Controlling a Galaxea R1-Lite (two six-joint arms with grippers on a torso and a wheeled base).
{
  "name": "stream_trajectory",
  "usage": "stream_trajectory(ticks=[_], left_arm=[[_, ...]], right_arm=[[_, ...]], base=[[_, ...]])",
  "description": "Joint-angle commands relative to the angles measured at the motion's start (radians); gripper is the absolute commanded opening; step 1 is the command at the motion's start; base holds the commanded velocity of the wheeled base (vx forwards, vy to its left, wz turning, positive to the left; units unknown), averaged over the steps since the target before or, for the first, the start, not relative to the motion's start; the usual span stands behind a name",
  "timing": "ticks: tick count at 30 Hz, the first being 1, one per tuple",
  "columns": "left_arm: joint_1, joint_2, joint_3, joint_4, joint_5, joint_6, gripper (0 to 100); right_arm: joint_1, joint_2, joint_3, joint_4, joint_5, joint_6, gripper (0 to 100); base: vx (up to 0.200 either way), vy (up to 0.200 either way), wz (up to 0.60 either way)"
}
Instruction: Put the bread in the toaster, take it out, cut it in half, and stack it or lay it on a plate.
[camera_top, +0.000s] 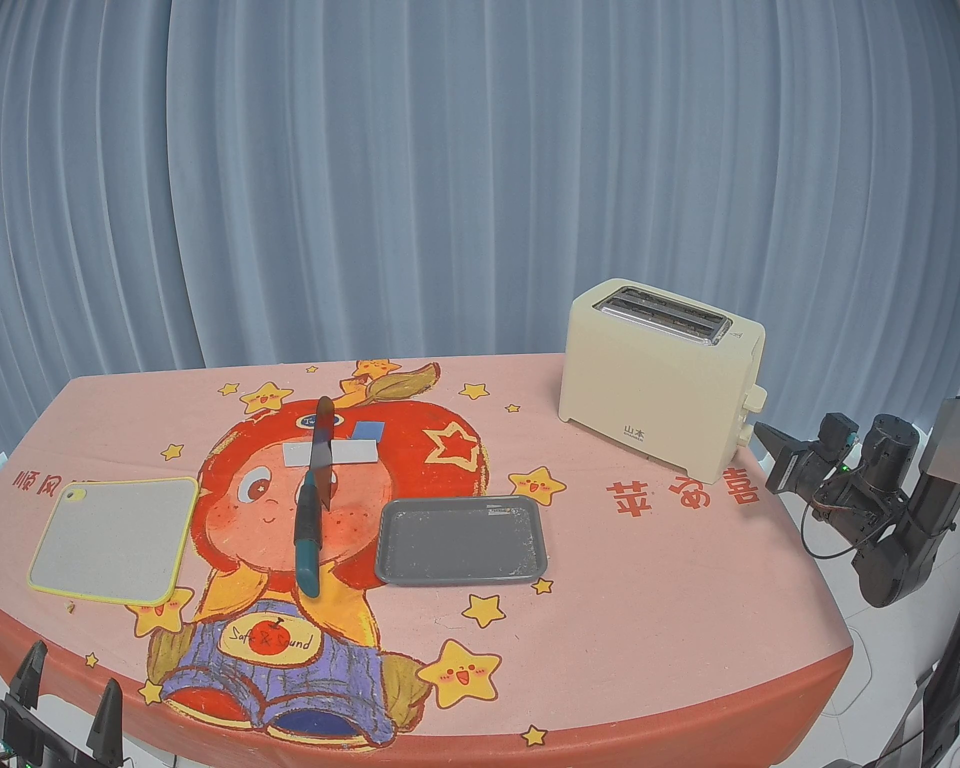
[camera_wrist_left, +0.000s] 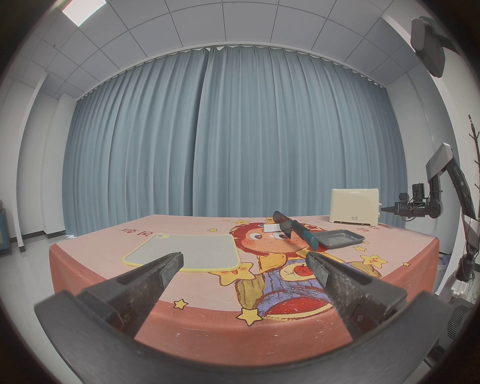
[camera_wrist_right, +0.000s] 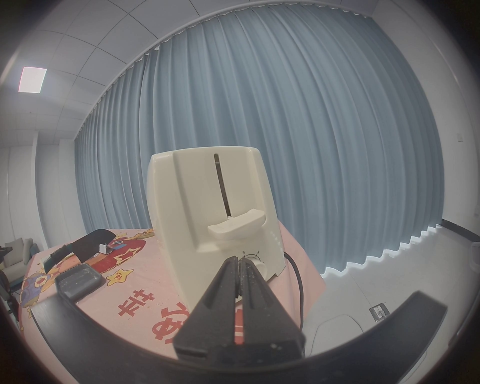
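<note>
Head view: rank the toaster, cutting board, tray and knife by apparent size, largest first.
1. toaster
2. cutting board
3. tray, not far behind the board
4. knife, long but thin

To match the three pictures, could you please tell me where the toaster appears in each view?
Head view: toaster at the table's far right corner.
Left wrist view: toaster small, far across the table, against the curtain.
Right wrist view: toaster close up, lever end facing, just beyond the right gripper.
Shared landmark: the grey tray, nearer the table's middle than the toaster.
</note>
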Motion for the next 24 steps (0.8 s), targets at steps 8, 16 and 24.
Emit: stream_trajectory(ticks=[8, 16, 24], left_arm=[[0.0, 0.0, 0.018, -0.001, 0.001, 0.0, 100], [0.0, 0.0, 0.018, -0.001, 0.0, 0.0, 100], [0.0, 0.0, 0.018, -0.001, 0.0, 0.0, 100]], right_arm=[[0.003, 0.004, -0.005, -0.006, 0.013, 0.003, 0], [0.006, 0.034, -0.025, -0.007, 0.01, 0.003, 0], [0.01, 0.04, -0.025, -0.007, 0.007, 0.011, 0]], base=[[0.0, 0.0, 0.0], [0.0, 0.0, 0.0], [0.0, 0.0, 0.0]])
